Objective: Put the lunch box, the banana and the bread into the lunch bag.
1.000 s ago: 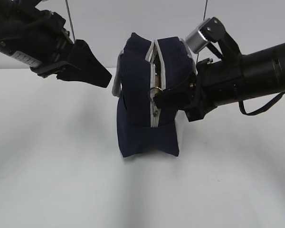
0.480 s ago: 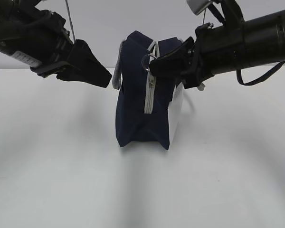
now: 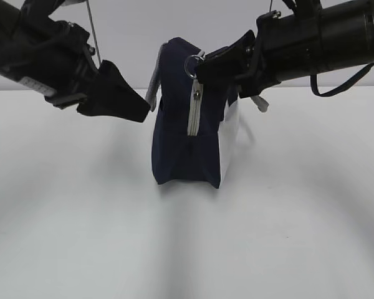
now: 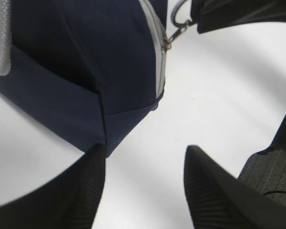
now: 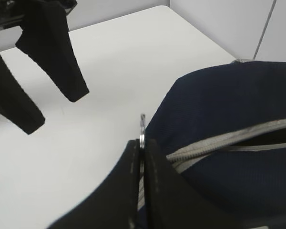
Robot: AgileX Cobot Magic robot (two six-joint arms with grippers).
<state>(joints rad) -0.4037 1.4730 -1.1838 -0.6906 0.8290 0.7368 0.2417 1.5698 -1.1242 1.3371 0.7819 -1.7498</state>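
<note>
The navy lunch bag [image 3: 174,131] stands upright mid-table, its grey zipper [image 3: 192,115] running up the near end and its white side panel [image 3: 228,146] facing right. My right gripper [image 3: 198,67] is shut on the ring pull [image 3: 191,64] at the top of the bag; the right wrist view shows the ring pull [image 5: 142,130] pinched between the closed fingers [image 5: 141,143]. My left gripper [image 3: 140,111] hangs open by the bag's left side near the grey strap [image 3: 153,93], nothing between its fingers [image 4: 145,152]. Lunch box, banana and bread are out of view.
White table [image 3: 187,249] stretches around the bag, with a pale wall behind. A thin rod [image 3: 92,28] hangs at the back left. The table's far edge [image 5: 190,21] shows in the right wrist view.
My right gripper rose with the ring pull from mid-height to the bag's top, and the zipper below it now looks shut. The bag shifted slightly. The left gripper edged toward the bag.
</note>
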